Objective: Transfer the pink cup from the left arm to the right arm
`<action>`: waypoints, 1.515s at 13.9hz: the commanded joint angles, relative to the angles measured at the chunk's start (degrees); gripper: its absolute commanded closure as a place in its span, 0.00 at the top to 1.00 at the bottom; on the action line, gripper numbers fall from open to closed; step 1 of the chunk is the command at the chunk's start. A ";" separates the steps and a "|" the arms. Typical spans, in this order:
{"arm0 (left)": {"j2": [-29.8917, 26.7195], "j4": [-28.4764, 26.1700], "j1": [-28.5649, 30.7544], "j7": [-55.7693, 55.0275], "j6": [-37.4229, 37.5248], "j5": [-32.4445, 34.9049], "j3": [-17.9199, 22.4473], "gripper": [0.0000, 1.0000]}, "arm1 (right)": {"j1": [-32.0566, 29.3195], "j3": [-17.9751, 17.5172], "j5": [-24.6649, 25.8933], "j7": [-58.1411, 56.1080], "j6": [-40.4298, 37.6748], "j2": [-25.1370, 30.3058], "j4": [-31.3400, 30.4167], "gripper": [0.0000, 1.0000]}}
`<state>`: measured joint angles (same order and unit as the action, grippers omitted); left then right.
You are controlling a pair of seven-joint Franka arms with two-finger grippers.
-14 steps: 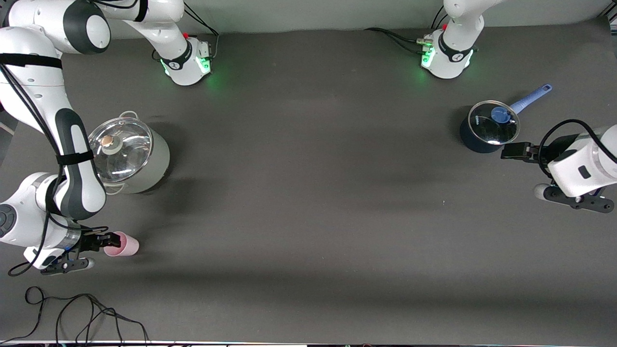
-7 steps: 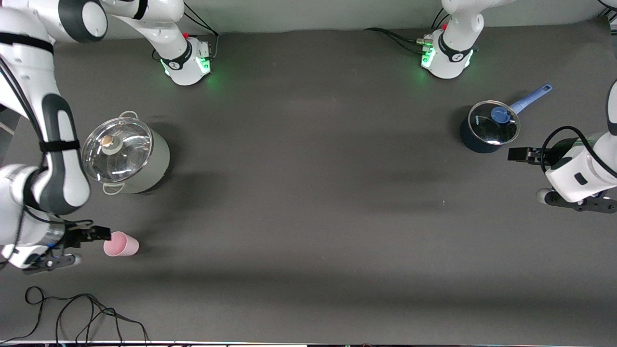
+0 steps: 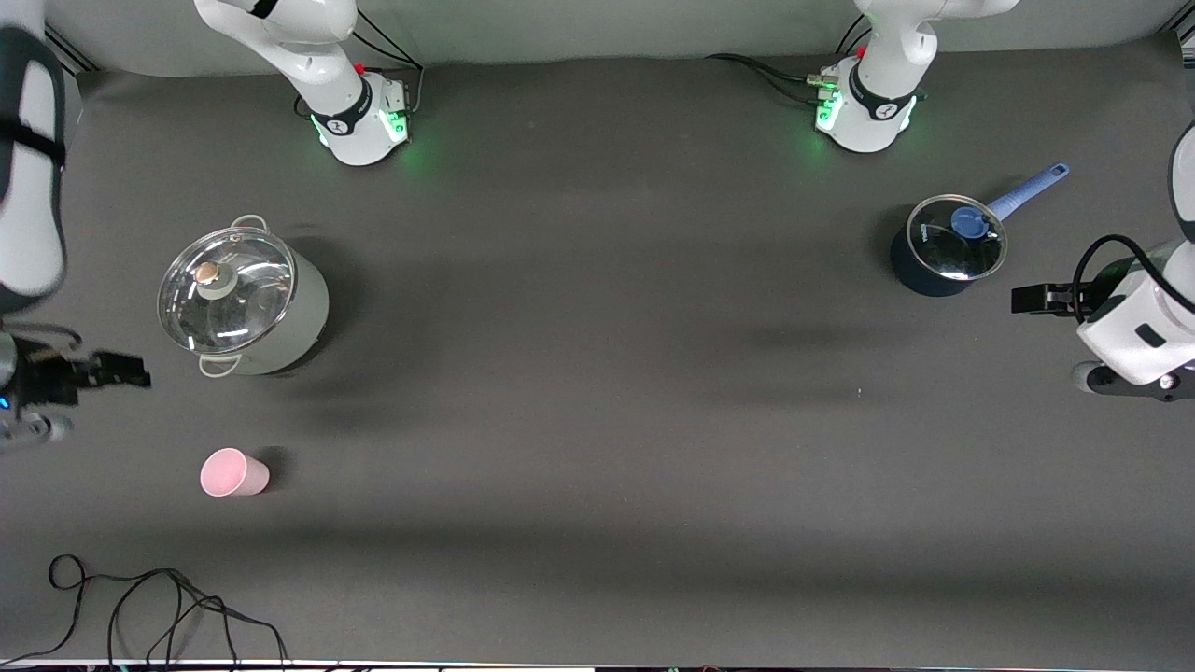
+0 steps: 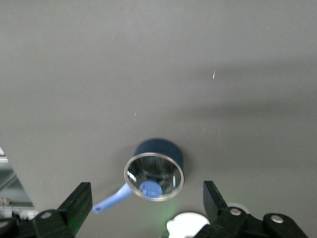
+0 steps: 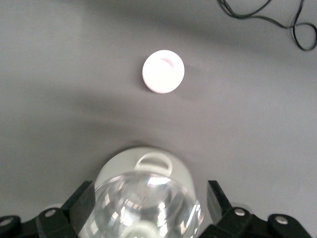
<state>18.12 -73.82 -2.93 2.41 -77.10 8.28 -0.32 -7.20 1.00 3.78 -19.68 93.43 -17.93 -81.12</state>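
1. One cup (image 3: 233, 472) is seen low in the front view, toward the right arm's end of the table, nearer the camera than the steel pot (image 3: 245, 301). It is held by neither gripper.
2. It is judged light, stiff and rather slick (thin plastic, by the look of it). A gentle pinch across the wall just under the rim is advised, since a hard squeeze could flex it or squirt it out.
3. It stands upright, mouth up. Its long axis is vertical, and from the right wrist (image 5: 163, 71) only a round top is shown.
4. The right gripper (image 3: 98, 371) is held over the table beside the steel pot, with its fingers (image 5: 81, 198) spread wide and nothing between them.
5. The left gripper (image 3: 1027, 299) waits beside the blue saucepan (image 3: 948, 250), with its fingers (image 4: 81, 198) likewise parted and empty.
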 commanded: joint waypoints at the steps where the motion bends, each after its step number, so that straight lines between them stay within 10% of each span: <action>1: -9.14 -13.25 -0.85 1.02 -9.88 -2.38 1.20 1.00 | 1.83 0.06 -2.37 7.09 -1.06 7.62 -5.17 1.00; 7: -16.27 -26.02 0.73 3.31 -25.37 -3.97 0.67 1.00 | 4.28 0.23 -2.38 17.19 6.40 19.42 -19.15 1.00; 21: -11.79 -17.68 1.17 2.43 -20.21 -6.17 -1.70 1.00 | 4.38 0.67 -2.73 18.10 3.26 16.17 -12.75 1.00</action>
<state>4.89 -94.70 -1.94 4.80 -100.41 2.67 -1.67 -2.94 1.60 2.15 -2.51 98.61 -0.95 -95.81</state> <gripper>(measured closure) 0.000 0.000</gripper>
